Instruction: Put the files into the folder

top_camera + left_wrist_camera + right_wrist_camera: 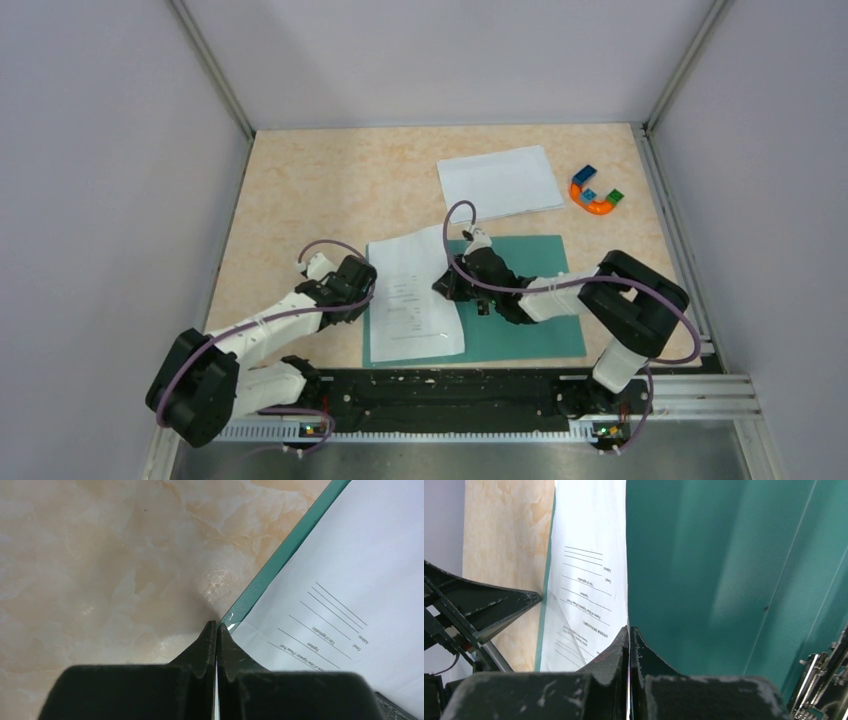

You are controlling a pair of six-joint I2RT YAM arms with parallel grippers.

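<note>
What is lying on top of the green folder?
A printed sheet covers the folder's left half, overhanging the far edge; the shut right gripper is at the sheet's right edge. Whatever lies under the sheet is hidden.

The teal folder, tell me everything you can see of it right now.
The folder is a thin, flat teal-green rectangle, smooth like plastic or card, lying open on the marbled table toward its near edge. A printed sheet covers its left half; the right half has a metal clip on it. The shut left gripper is at its left edge, and the shut right gripper sits over its middle, at the sheet's right edge.
</note>
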